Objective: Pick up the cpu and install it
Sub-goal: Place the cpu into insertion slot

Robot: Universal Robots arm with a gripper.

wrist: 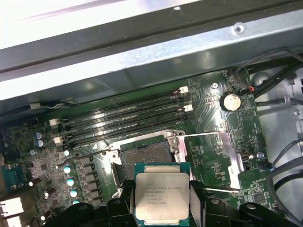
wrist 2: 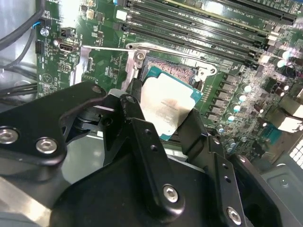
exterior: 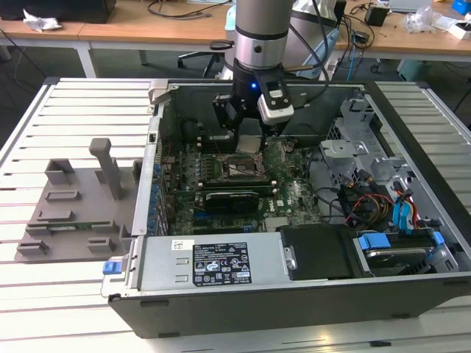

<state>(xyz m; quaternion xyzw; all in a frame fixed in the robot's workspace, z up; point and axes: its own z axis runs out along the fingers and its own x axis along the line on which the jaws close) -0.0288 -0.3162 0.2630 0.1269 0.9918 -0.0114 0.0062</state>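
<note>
Robot arm's tool (exterior: 250, 138) grips the cpu (wrist: 162, 197) inside an open computer case (exterior: 243, 312) lying on a slatted bench (exterior: 73, 95).

In both wrist views the tool's two black fingers (wrist 2: 131, 106) are clamped on opposite edges of the cpu, whose silvery-grey top faces the first wrist camera. The chip sits between the fingers just beside the open socket (wrist: 144, 153) on the green motherboard (wrist: 213, 123) and is not seated in it. In the second wrist view the cpu partly covers the socket's near edge, with the socket's contact field bare beyond it. Black memory slots (wrist: 123, 118) run along the far side of the socket. In the exterior view a grey fixture (exterior: 73, 213) rests on the bench at the exterior view's left, well apart from the tool.
</note>
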